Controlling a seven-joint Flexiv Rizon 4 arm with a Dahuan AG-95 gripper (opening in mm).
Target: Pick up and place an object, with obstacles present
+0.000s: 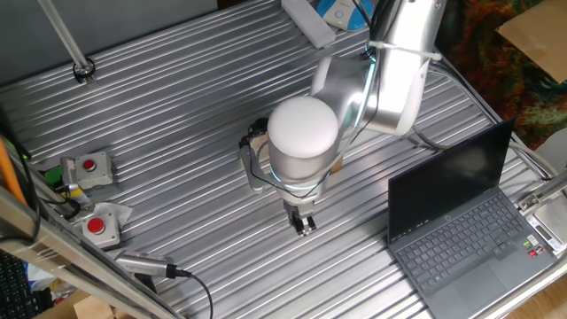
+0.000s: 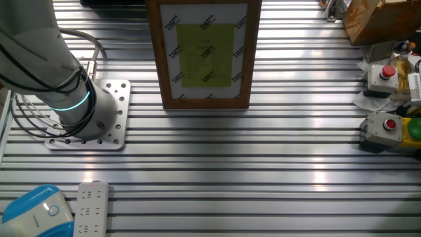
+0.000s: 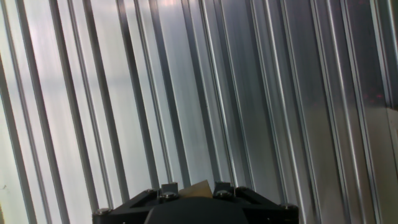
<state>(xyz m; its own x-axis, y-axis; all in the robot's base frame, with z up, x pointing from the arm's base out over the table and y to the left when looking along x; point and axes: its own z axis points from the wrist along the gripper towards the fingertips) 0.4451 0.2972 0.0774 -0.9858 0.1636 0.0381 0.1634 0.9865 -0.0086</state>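
In the hand view a small tan wooden cube (image 3: pixel 200 188) sits between my two black fingers (image 3: pixel 169 190) at the bottom edge, over bare ribbed metal table. My gripper (image 1: pixel 304 223) is shut on it and points down, some way above the table in front of the arm. The cube is too small to make out in either fixed view. Of the obstacles, only tan bits show on both sides of the arm's white wrist; the arm hides the rest. The other fixed view does not show the gripper.
An open black laptop (image 1: pixel 461 221) stands to the right of the gripper. Two red-button boxes (image 1: pixel 89 168) lie at the left edge. A wood-framed sheet (image 2: pixel 204 52) and the arm's base (image 2: pixel 85 118) show in the other fixed view, with a power strip (image 2: pixel 91 209) nearer.
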